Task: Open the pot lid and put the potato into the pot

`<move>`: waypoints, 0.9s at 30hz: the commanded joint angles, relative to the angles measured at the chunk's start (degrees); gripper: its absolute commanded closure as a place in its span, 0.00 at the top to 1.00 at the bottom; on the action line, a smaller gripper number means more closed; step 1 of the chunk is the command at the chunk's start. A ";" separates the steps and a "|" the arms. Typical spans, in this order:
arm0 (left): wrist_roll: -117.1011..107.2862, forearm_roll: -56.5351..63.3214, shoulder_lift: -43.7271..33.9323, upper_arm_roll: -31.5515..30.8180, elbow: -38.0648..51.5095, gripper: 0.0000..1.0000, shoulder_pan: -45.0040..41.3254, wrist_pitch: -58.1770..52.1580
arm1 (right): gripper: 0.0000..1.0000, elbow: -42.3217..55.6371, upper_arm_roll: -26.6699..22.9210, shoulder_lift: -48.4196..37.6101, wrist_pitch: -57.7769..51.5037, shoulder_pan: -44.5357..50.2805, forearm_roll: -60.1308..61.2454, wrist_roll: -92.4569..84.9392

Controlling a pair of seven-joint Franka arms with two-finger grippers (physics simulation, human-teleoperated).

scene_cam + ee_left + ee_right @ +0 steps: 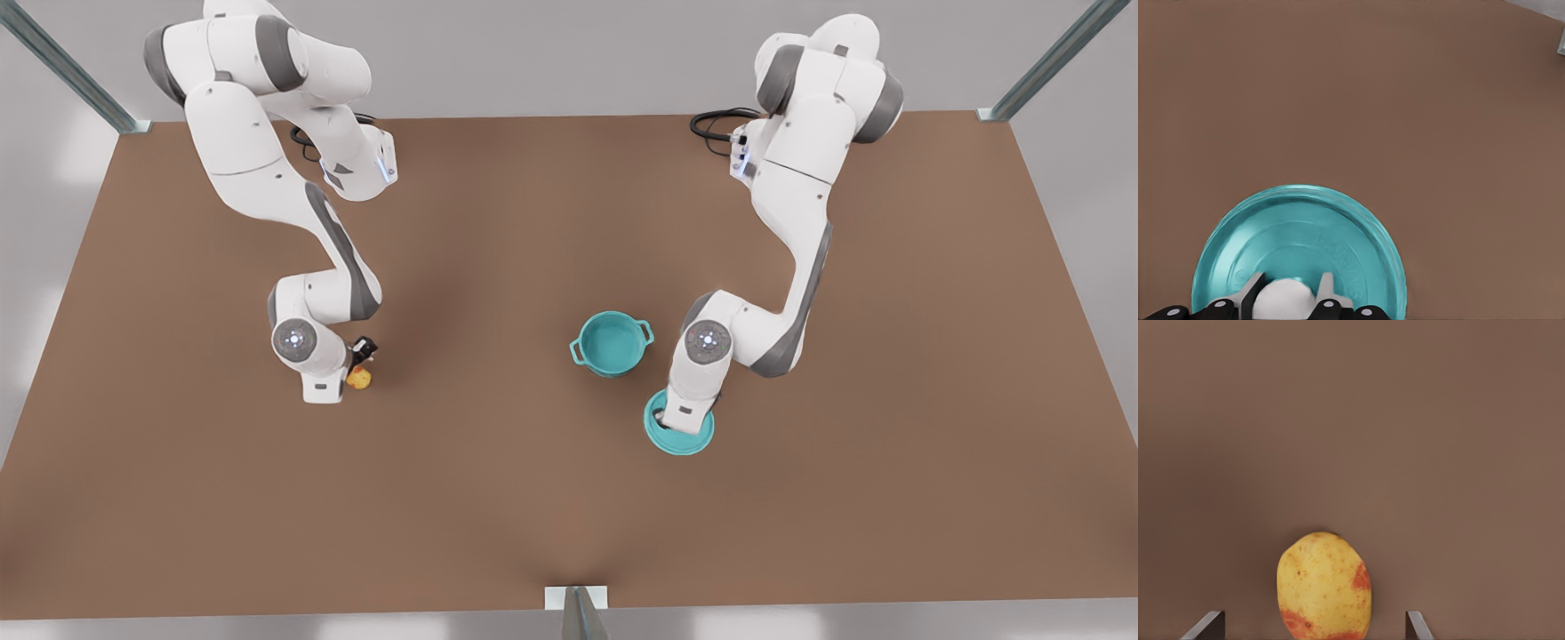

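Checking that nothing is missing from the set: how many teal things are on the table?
2. The pot stands open near the table's middle; the lid lies just nearer the camera, under the left gripper, which is shut on its knob. Nothing seems hidden.

A simulated robot test cell, not a lived-in room.

A bare brown table takes up most of the front view, flat and even in colour. Pale grey walls surround it, featureless apart from soft bright patches at the left edge and along the bottom of the frame. Grey metal frame struts cross the upper left and upper right corners, and a third post stands at the bottom centre. Two white arms are mounted at the table's far edge, near the top of the frame, with black cables looped at their bases.
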 commanded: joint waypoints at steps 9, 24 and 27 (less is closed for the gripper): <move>31.20 -1.26 -3.53 -0.31 0.45 1.00 6.22 -4.02 | 1.00 1.63 0.70 0.17 -0.05 0.35 1.07 -2.30; 57.86 -14.54 -26.84 0.31 2.83 1.00 18.97 -43.34 | 0.95 1.89 2.20 1.84 0.56 0.53 2.74 -1.77; 57.86 -14.54 -26.75 0.40 2.83 1.00 18.97 -43.34 | 0.86 1.89 2.20 1.84 0.56 0.44 2.74 -2.21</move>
